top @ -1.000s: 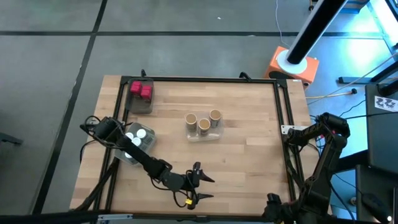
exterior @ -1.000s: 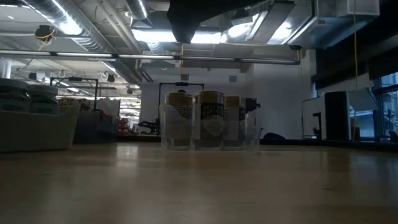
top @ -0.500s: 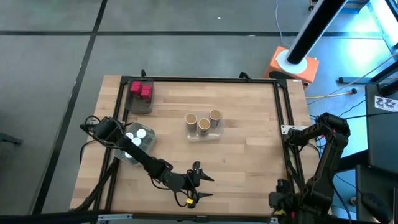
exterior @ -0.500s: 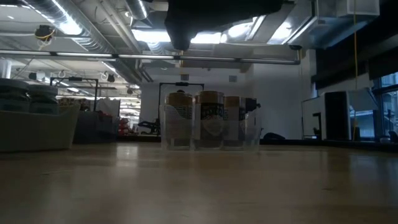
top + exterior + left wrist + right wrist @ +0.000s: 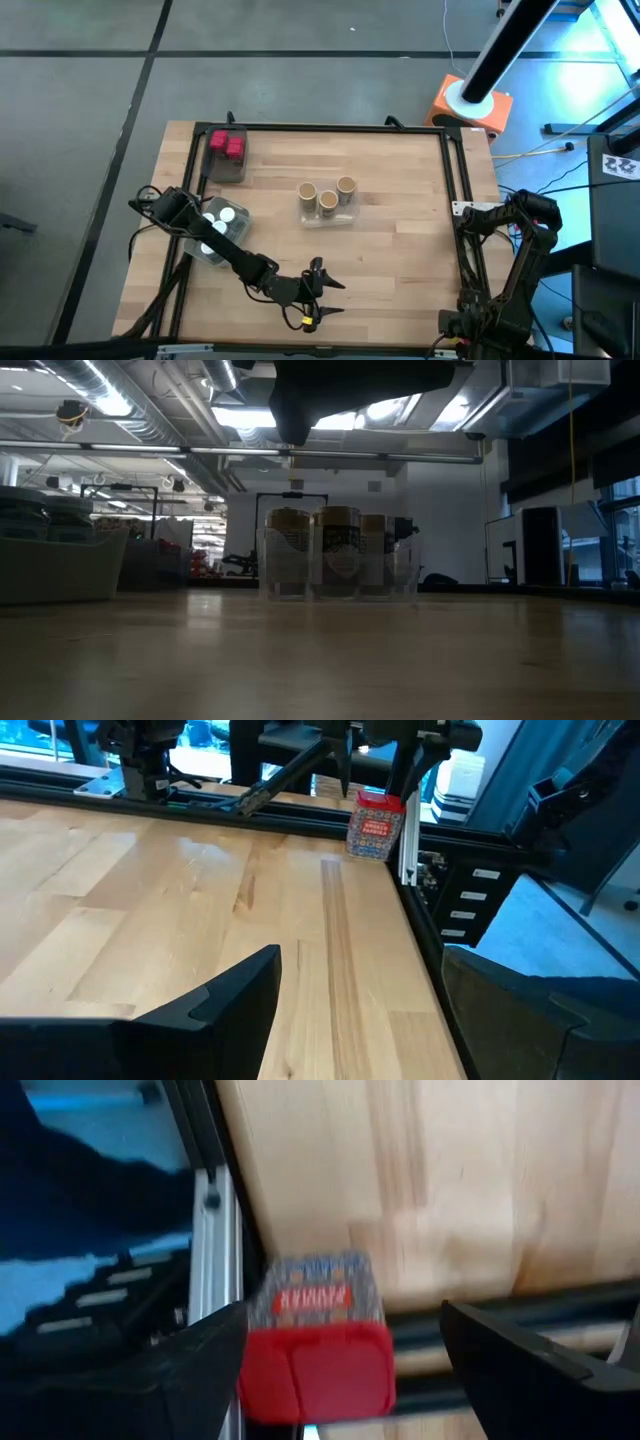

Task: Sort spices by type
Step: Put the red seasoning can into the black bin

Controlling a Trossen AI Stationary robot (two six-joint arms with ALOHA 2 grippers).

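A stray red jar (image 5: 376,823) stands at the near right corner of the bench (image 5: 390,250), hard against the black frame. It is the one spice still apart from its kind.

The right hand (image 5: 340,1342) has shifted over the last second, sliding a little to the right along the near edge. It now sits over that jar (image 5: 318,1340), fingers wide, with the jar between them. A clear gap shows on one side, so I judge the jar is not yet gripped. The blur in the right wrist view suggests the arm is still travelling.

The left hand (image 5: 328,298) has not moved. It hangs wide and empty over the near middle of the bench, pointing right.

The other spices look settled:
- Two red jars (image 5: 227,146) sit in a tray at the far left.
- White jars (image 5: 220,218) sit in a tray at the left edge.
- Three tan jars (image 5: 327,195) sit in a tray mid-bench.

So the sort seems nearly done. What probably remains is to close on the stray jar and carry it across to the red tray, a long diagonal reach.
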